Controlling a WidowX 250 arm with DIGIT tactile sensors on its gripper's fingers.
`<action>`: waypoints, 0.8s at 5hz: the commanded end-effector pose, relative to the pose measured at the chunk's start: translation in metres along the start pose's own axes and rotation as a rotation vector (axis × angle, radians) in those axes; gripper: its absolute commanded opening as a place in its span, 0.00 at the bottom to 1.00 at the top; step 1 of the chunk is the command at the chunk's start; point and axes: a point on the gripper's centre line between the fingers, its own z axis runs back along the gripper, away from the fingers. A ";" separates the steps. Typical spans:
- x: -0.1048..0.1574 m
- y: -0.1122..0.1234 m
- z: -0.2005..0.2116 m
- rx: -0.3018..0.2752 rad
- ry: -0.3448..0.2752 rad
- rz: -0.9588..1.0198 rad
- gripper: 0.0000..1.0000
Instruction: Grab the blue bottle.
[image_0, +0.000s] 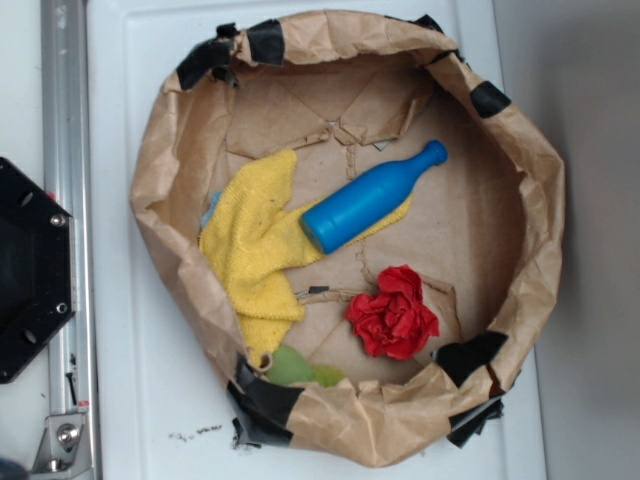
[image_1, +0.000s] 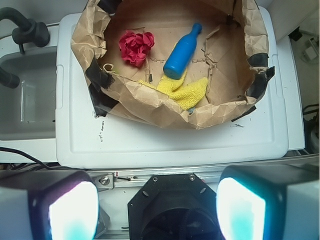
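**Blue bottle lying in paper basin, gripper wide apart and empty**

Wrist view, nearest first: gripper (image_1: 157, 200) with its two fingers (image_1: 65, 205) spread wide at the frame's bottom corners, nothing between them (pads glow pale cyan-white, blurred). Between them, the black robot base (image_1: 172, 207) and a metal rail (image_1: 150, 175). Gripper sits well apart from all objects.

Next out: white platform (image_1: 170, 140), bare along the front edge, a few dark scuffs on it. Grey tub (image_1: 30, 100) to its left side with black hoses (image_1: 25, 30) above.

On the platform: crumpled brown paper basin (image_1: 150, 107), rim patched with black tape (image_1: 97, 75). Inside, nearest wall first:
- yellow cloth (image_1: 187, 90), bunched against the near wall
- blue bottle (image_1: 181, 50) lying on its side, wide base resting on the cloth's edge, narrow neck and knob pointing toward the far wall, roughly mid-basin
- red flower (image_1: 135, 46) beside the bottle, apart from it, not touching

Exterior view (overhead): bottle (image_0: 372, 196) lies diagonally, base over the cloth (image_0: 255, 245), flower (image_0: 393, 312) near the basin wall (image_0: 400, 425). Green item (image_0: 298, 368) peeks out at the rim by the cloth's end, cannot tell what.
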 end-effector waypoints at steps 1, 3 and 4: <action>0.000 0.000 0.000 0.000 0.000 0.000 1.00; 0.085 0.066 -0.078 0.043 -0.251 0.486 1.00; 0.127 0.078 -0.123 0.026 -0.298 0.637 1.00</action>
